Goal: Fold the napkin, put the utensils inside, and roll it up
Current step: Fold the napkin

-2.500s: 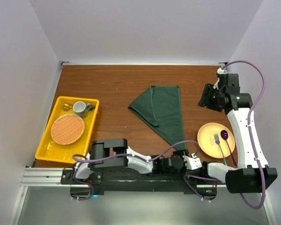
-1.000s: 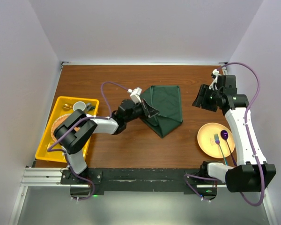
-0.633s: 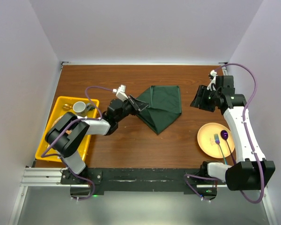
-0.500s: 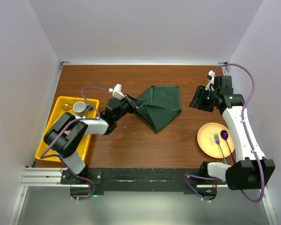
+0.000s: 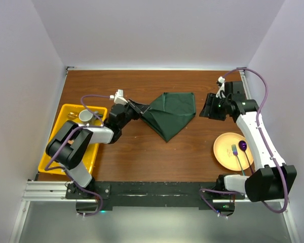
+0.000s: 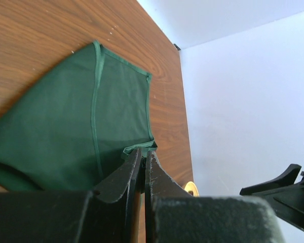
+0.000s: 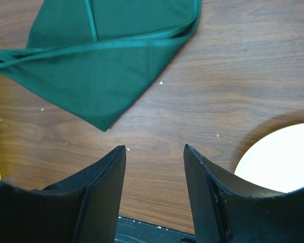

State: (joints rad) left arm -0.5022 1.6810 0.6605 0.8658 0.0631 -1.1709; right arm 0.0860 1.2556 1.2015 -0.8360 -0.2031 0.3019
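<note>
The dark green napkin (image 5: 173, 114) lies folded on the wooden table, with one corner lifted to the left. My left gripper (image 5: 141, 108) is shut on that corner; in the left wrist view the hem sits pinched between the closed jaws (image 6: 141, 150), and the rest of the napkin (image 6: 81, 121) spreads out beyond. My right gripper (image 5: 208, 110) hovers open just right of the napkin and holds nothing. Its fingers (image 7: 116, 162) frame bare wood below the napkin's point (image 7: 106, 76). The utensils (image 5: 238, 152) rest on a tan plate (image 5: 224, 152) at the right.
A yellow tray (image 5: 49, 163) at the left holds a cup (image 5: 85, 116) and a woven round mat (image 5: 62, 139), partly behind my left arm. The plate's rim (image 7: 273, 152) shows at the right of the right wrist view. White walls enclose the table.
My left gripper has drawn the napkin's corner further left, stretching the fold. My right arm has shifted left, closer to the napkin, its jaws still apart.
</note>
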